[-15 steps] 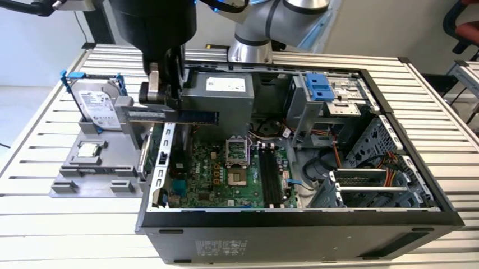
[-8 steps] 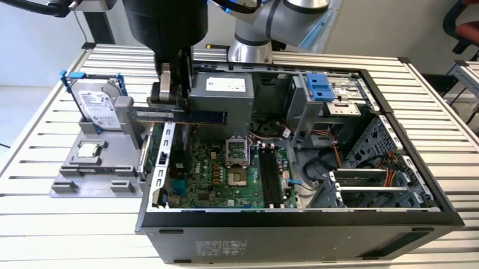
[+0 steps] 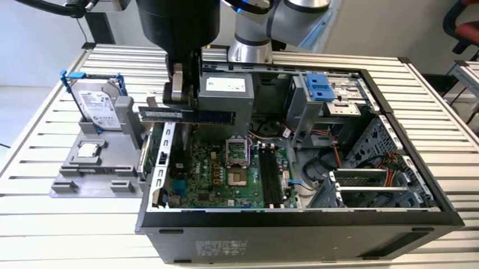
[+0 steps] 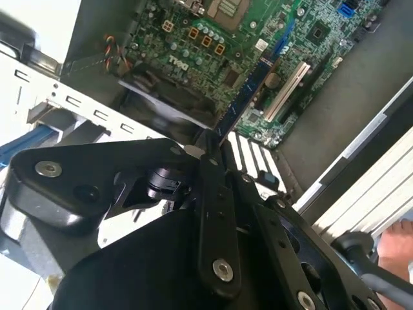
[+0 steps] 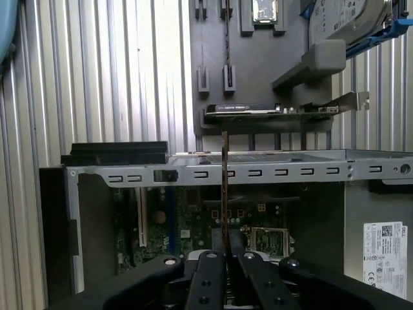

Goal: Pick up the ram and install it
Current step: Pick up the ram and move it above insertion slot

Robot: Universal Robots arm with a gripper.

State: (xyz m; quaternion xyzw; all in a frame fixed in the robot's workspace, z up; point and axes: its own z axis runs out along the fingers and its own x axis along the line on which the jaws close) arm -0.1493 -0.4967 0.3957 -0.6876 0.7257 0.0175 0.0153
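The ram [image 3: 187,115], a long dark stick with a row of chips, hangs level above the open computer case's [image 3: 299,216] wall on the exterior view's left. My gripper [image 3: 175,101] is shut on the middle of it from above. In the first wrist view the ram [image 5: 224,187] shows edge-on as a thin line running out from between the fingertips [image 5: 210,268], over the case rim. In the second wrist view the ram [image 4: 248,90] sticks out from the gripper [image 4: 211,141] over the green motherboard [image 4: 213,39]. The long black memory slots [image 3: 270,176] lie on the motherboard to the exterior view's right of the ram.
A grey parts holder [image 3: 97,168] stands on the slatted table beside the case, carrying a silver hard drive [image 3: 97,103] with blue rails and a small square processor chip [image 3: 88,149]. Inside the case are the processor socket [image 3: 237,162], cables and a blue-latched drive cage [image 3: 322,89].
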